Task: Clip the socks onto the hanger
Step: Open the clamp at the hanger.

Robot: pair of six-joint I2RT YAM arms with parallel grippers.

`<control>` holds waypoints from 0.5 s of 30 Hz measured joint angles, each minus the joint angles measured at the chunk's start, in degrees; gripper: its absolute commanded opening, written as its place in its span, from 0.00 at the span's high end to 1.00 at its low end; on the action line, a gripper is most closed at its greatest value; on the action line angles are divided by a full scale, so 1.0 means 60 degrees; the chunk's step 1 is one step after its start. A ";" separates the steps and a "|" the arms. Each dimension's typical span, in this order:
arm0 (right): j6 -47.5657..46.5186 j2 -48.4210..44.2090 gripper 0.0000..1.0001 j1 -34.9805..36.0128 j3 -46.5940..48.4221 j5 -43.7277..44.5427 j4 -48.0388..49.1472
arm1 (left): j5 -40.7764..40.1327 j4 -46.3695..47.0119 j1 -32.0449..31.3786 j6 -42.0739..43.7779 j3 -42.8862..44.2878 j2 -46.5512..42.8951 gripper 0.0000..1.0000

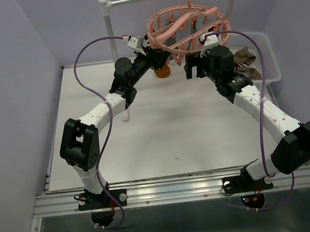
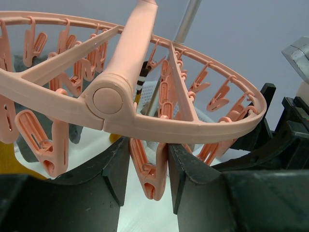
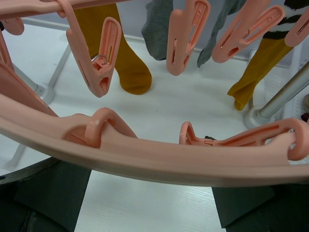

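Note:
The salmon-pink hanger [image 1: 187, 26] hangs by its hook from the rail at the back. My left gripper [image 1: 151, 52] reaches up under its left rim. In the left wrist view its fingers [image 2: 113, 169] press both sides of one dangling clip [image 2: 152, 171], shut on it. My right gripper [image 1: 194, 67] sits under the front rim, open, and the ring [image 3: 159, 157] crosses above its fingers with nothing between them. Clipped socks hang from the hanger: a mustard sock [image 3: 123, 53], a grey sock [image 3: 157, 29] and a second mustard sock [image 3: 256, 67] with a striped cuff. Brown socks [image 1: 246, 56] lie in the basket.
A white-posted metal rail stand [image 1: 109, 32] carries the hanger; one post [image 3: 280, 96] stands close to my right gripper. A white mesh basket [image 1: 268, 54] sits at the table's right edge. Purple walls close in the table on three sides.

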 measured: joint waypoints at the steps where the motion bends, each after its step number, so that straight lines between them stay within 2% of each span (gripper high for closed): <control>1: 0.0000 0.0000 0.02 0.0000 0.0000 0.0004 0.0000 | -0.0004 0.0000 0.0000 -0.0007 0.0000 0.0000 1.00; 8: 0.0040 0.0000 0.02 0.0000 0.0000 0.0142 0.0000 | -0.0182 -0.0018 0.0000 -0.0127 0.0000 0.0000 1.00; 13: 0.0146 0.0000 0.02 0.0000 0.0000 0.0488 -0.0004 | -0.0189 -0.0120 0.0000 -0.0033 0.0015 0.0000 0.76; 15: 0.0175 0.0000 0.02 0.0000 0.0000 0.0546 -0.0007 | -0.0142 -0.0142 0.0000 0.0058 0.0015 0.0000 0.73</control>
